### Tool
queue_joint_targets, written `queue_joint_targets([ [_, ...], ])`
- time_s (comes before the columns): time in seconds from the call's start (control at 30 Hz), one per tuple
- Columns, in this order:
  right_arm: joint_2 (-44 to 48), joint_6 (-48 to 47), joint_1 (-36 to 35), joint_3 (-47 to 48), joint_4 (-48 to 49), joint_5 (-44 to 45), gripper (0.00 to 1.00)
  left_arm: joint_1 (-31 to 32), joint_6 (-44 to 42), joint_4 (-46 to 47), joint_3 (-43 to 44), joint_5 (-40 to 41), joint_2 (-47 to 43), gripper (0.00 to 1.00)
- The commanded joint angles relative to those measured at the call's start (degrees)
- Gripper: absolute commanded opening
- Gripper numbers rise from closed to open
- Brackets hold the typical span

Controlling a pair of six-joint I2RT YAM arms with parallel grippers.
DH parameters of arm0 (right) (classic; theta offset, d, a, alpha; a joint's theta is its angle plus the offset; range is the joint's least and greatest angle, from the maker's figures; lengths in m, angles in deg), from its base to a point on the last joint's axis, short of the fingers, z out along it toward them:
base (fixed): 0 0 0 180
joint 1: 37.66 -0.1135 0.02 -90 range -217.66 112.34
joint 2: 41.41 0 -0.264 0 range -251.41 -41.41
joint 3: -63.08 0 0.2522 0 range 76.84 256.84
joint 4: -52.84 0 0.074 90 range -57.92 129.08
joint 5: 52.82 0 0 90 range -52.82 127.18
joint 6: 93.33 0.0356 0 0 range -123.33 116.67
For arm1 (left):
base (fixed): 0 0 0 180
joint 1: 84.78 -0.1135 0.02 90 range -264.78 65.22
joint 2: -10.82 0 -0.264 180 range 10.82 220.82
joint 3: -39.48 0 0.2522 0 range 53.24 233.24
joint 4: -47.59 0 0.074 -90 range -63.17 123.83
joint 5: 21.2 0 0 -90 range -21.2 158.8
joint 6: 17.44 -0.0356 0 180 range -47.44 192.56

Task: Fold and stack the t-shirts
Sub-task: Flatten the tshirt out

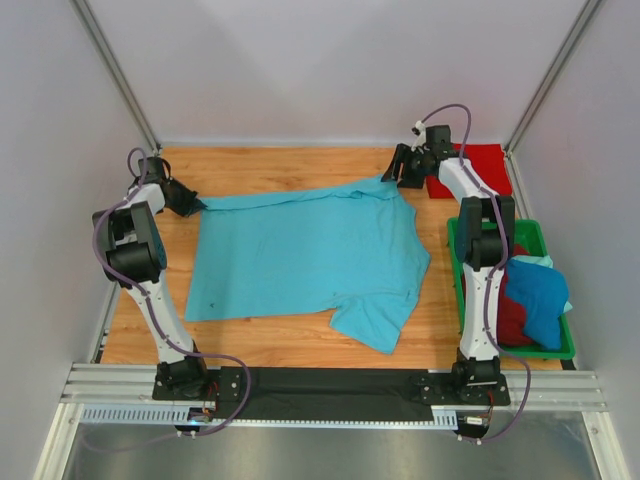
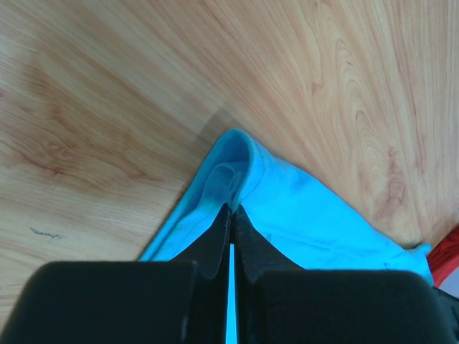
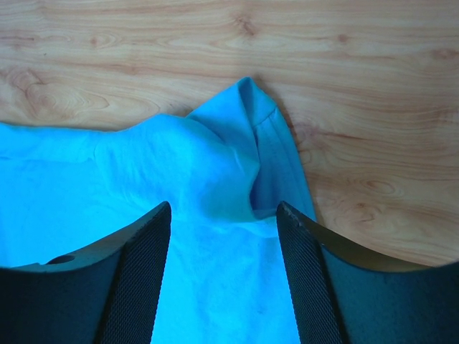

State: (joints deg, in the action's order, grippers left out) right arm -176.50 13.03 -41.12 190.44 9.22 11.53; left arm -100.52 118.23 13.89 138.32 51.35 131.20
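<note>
A light turquoise t-shirt [image 1: 310, 255] lies spread over the wooden table, with one sleeve pointing toward the near edge. My left gripper [image 1: 190, 203] is at its far left corner. In the left wrist view that gripper [image 2: 233, 209] is shut on a raised fold of the turquoise cloth [image 2: 308, 208]. My right gripper [image 1: 395, 172] is at the shirt's far right corner. Seen from the right wrist, it [image 3: 224, 211] stands open, its fingers [image 3: 154, 240] on either side of a bunched fold of the shirt [image 3: 143, 186]. A bright red t-shirt [image 1: 470, 165] lies flat at the back right.
A green tray [image 1: 520, 351] stands at the right edge and holds a deeper blue shirt [image 1: 540, 295] on a dark red one [image 1: 512, 320]. White walls with metal posts close in the table. Bare wood [image 1: 270, 165] shows behind the shirt and along its near side.
</note>
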Motion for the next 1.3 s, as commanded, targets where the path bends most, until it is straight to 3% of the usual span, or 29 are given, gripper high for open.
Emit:
queue_joint_targets([
  [0.0, 0.7, -2.38, 0.39, -1.01, 2.09, -2.56, 0.63, -0.16, -1.63, -0.8, 2.28, -0.13, -0.41, 0.0],
  [0.43, -2.37, -3.7, 1.44, 2.33, 1.56, -6.16, 0.65, 0.02, -1.99, -0.97, 0.44, -1.27, -2.25, 0.0],
  [0.7, -3.25, 0.25, 1.27, 2.94, 5.61, -7.14, 0.57, 0.37, -2.16, -0.97, -0.88, -1.44, -3.66, 0.0],
  [0.87, -3.08, -0.27, 1.27, 4.43, 4.12, -4.6, 0.56, 0.28, -2.43, -1.15, -1.49, -1.53, -4.1, 0.0],
  [1.03, -2.46, -1.77, 1.35, 5.14, 2.45, -2.21, 0.6, 0.37, -2.17, -1.15, -1.41, -1.88, -4.45, 0.0],
  [1.27, -5.1, -0.72, 0.04, 8.57, 0.69, -4.32, 0.53, 0.28, -1.99, -1.15, -1.58, -1.88, -4.8, 0.0],
])
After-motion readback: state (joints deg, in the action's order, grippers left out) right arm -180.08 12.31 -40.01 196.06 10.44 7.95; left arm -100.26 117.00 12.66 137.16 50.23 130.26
